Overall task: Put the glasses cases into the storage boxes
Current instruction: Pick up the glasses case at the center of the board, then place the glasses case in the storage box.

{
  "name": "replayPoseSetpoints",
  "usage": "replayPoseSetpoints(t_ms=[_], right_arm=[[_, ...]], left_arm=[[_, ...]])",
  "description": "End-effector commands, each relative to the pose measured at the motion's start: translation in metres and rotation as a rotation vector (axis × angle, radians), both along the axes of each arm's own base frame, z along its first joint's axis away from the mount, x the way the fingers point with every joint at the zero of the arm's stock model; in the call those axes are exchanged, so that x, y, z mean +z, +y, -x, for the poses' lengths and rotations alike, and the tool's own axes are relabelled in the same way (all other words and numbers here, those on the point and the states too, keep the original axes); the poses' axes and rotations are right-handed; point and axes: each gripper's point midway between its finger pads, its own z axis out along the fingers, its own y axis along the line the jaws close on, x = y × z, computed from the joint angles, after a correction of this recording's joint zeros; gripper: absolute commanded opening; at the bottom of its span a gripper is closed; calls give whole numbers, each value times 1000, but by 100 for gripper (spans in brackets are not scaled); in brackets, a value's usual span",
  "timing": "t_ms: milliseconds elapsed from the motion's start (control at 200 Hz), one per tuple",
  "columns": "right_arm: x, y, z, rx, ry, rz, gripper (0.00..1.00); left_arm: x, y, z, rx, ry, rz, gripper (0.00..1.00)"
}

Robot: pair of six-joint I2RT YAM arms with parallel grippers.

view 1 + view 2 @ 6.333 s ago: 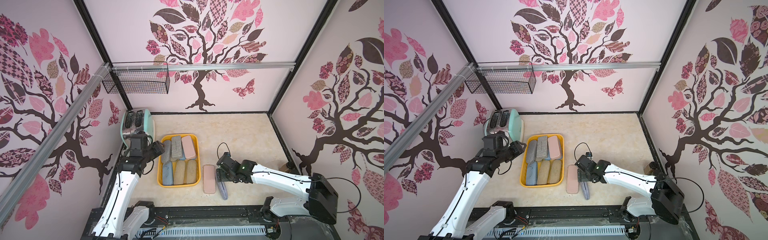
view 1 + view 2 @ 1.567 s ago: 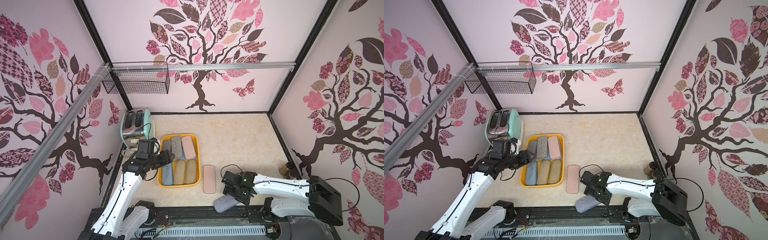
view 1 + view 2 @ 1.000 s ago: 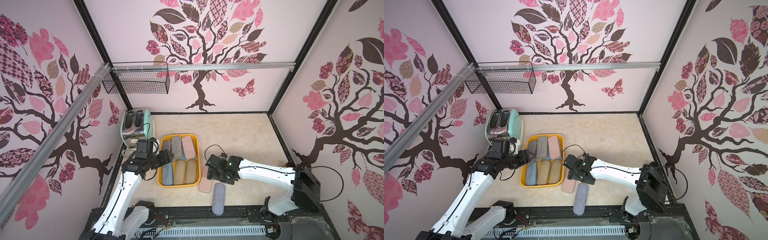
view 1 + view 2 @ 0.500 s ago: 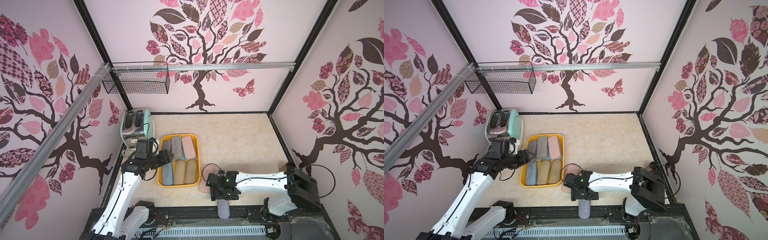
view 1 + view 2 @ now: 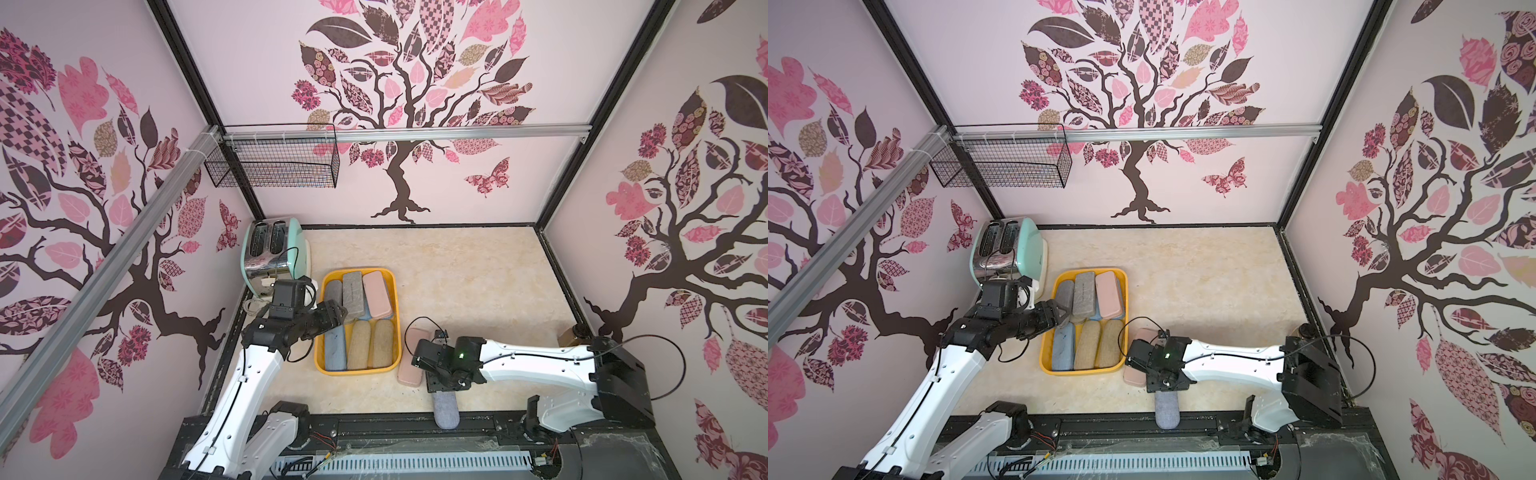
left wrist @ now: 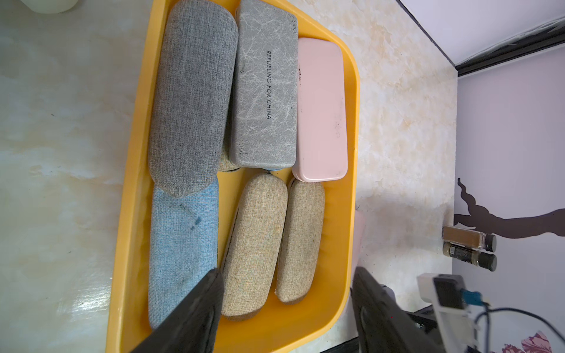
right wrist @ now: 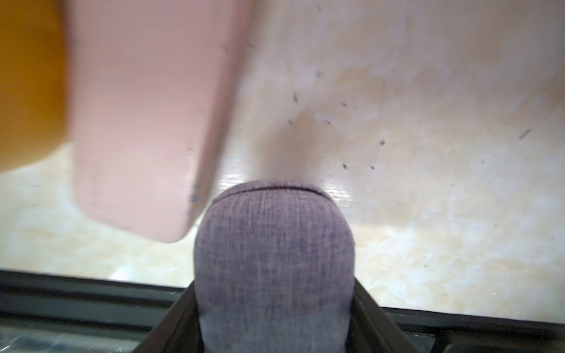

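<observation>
Far to the left of the yellow tray [image 5: 397, 299], high up on the wall, we see a black wire basket [image 5: 274, 166]. A green toaster [image 5: 276, 253] stands just left of the tray's far corner.

The left gripper [image 5: 336, 312] hangs over the tray's left edge. Its two fingers are spread apart with nothing between them, so it holds nothing.

Inside the tray we count six cases on top. In the far half lie a grey cloth case [image 6: 192, 97], a grey flat case [image 6: 264, 85] with writing on it, and a pink flat case [image 6: 321, 110]. The grey flat case sits on other cases that we can hardly see. In the near half lie a blue case [image 6: 182, 244] and two tan cases [image 6: 253, 244], side by side. One end of the grey cloth case rests on the blue case.

Just right of the tray, another pink case [image 5: 409, 370] lies on the table [image 5: 457, 270]. It is so close to the tray's wall that we cannot tell if they touch.

A bit more to the right, and nearer to us than the tray, is the lavender case [image 5: 445, 409]. Part of it sticks out over the table's front edge. The right gripper [image 5: 444, 388] is on its far end. In the right wrist view its dark fingers [image 7: 177, 321] press tight on both sides, so it is gripping the lavender case.

Far right of the tray, by the wall, stand two small brown jars [image 6: 467, 241] with dark lids.
</observation>
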Motion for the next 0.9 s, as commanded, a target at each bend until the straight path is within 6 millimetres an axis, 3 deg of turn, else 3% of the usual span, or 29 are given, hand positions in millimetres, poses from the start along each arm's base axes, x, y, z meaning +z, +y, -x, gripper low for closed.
replayPoseSetpoints(t_ms=[0,65,175,415,495,605,620,645,770,895], right_arm=[[70,26,-28,89,-177,-96,59],[97,46,-42,130,-248,-136,59],[121,91,-59,197,-313,-199,60],[138,201,-108,330,-451,-227,60],[125,233,-117,370,-446,-224,60],[103,257,-127,360,-417,-180,59],[93,257,-127,357,-400,-161,59],[96,263,-129,348,-397,-174,59],[59,271,-123,293,-310,-164,59],[26,261,-120,240,-266,-85,59]], left_arm=[[20,11,-4,42,-51,-31,69],[25,20,-5,88,-60,-60,70],[32,37,-6,166,-82,-110,72],[24,64,-9,262,-58,-166,73],[19,79,-8,317,-49,-151,73],[14,103,-4,413,-30,-207,76],[13,104,-4,417,-33,-208,77],[12,105,-5,423,-34,-208,77],[6,104,-9,422,-22,-201,77],[2,102,-10,415,-18,-187,77]])
